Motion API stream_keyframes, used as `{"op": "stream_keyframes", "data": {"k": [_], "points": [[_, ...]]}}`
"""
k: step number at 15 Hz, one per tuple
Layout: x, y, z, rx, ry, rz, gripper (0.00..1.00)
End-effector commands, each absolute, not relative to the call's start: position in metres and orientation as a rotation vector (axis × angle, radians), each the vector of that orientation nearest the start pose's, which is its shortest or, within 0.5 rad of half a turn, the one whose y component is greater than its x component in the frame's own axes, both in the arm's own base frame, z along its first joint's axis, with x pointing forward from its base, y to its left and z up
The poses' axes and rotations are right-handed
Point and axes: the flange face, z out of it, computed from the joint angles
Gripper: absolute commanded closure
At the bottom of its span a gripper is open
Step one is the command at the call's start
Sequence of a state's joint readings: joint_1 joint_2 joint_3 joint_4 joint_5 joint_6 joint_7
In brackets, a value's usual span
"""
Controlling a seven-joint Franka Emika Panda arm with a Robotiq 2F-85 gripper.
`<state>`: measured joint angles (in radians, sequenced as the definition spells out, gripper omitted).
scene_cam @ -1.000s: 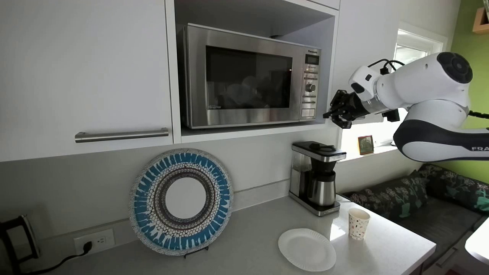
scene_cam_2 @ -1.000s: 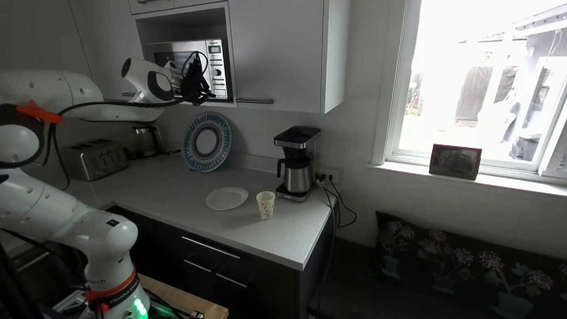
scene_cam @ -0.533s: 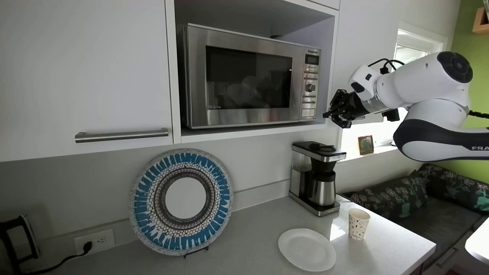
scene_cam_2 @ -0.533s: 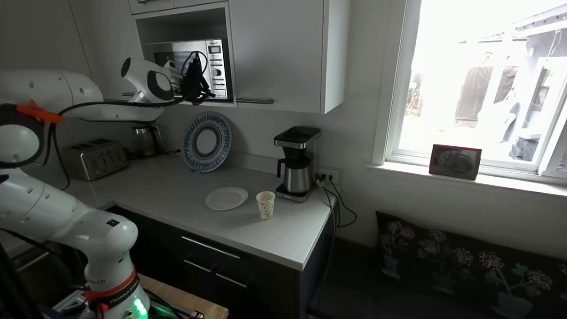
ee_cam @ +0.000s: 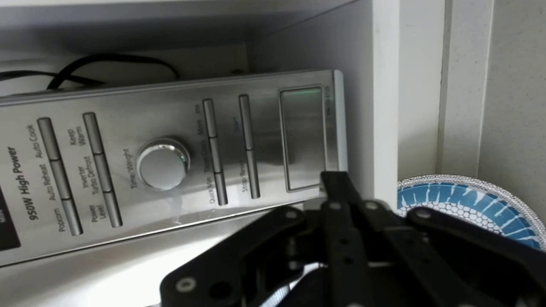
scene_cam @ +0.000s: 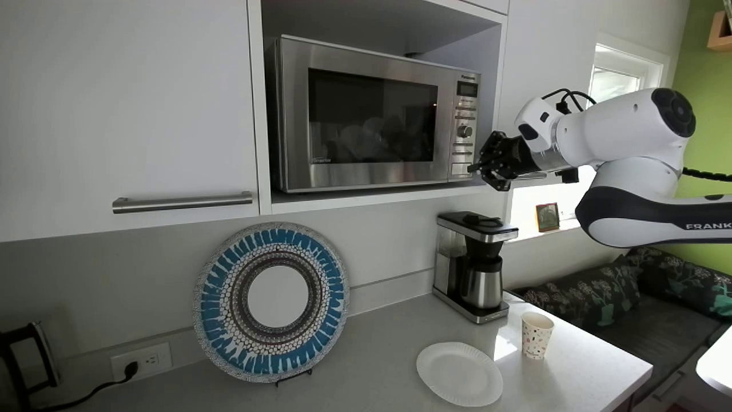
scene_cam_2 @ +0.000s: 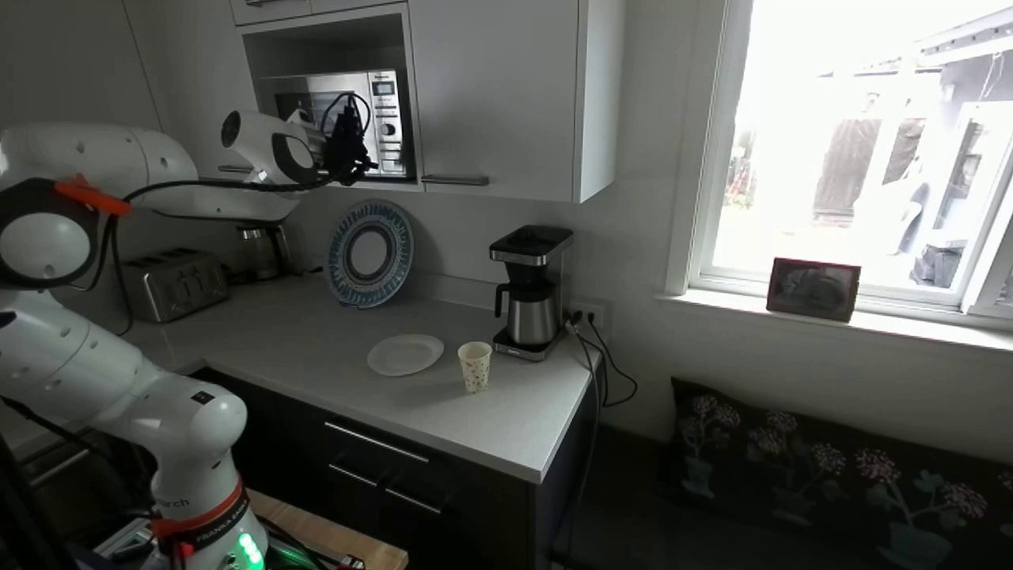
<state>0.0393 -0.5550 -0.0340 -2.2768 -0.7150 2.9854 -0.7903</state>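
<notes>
Gripper (ee_cam: pixel 337 181) clenched, nothing between its fingers: in the wrist view its tips sit right of centre, overlapping a corner of a broad square button (ee_cam: pixel 303 138); whether they touch it cannot be told. Further left are slim keys (ee_cam: pixel 252 175) and a knob (ee_cam: pixel 163 166). All belong to the microwave (scene_cam: pixel 374 117), upper middle of an exterior view, in a white cabinet opening (scene_cam: pixel 377 199). By its look it is heavy and rigid, the steel smooth enough for fingertips to skid; the button seems nearly flush, so a straight push mid-face should suit better than a grip. Lower in that frame stand a blue-ringed disc (scene_cam: pixel 272 302), coffee maker (scene_cam: pixel 477 269), paper plate (scene_cam: pixel 460 375) and paper cup (scene_cam: pixel 537 337). Half a second ago the tips overlapped the cabinet's edge; the arm (scene_cam: pixel 617 134) has since shifted left, while microwave, plate and cup lie unchanged.
</notes>
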Motion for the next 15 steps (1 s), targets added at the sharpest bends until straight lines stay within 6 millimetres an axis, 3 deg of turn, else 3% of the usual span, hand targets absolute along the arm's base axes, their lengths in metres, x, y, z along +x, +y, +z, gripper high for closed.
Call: {"op": "stream_keyframes", "data": {"k": [1,7,15], "points": [[0.437,0.049,0.702,1.466,1.315,1.085,1.00],[0.449,0.045,0.705,1.478,1.302,1.061,1.00],[0.459,0.037,0.695,1.490,1.310,1.024,1.00]]}}
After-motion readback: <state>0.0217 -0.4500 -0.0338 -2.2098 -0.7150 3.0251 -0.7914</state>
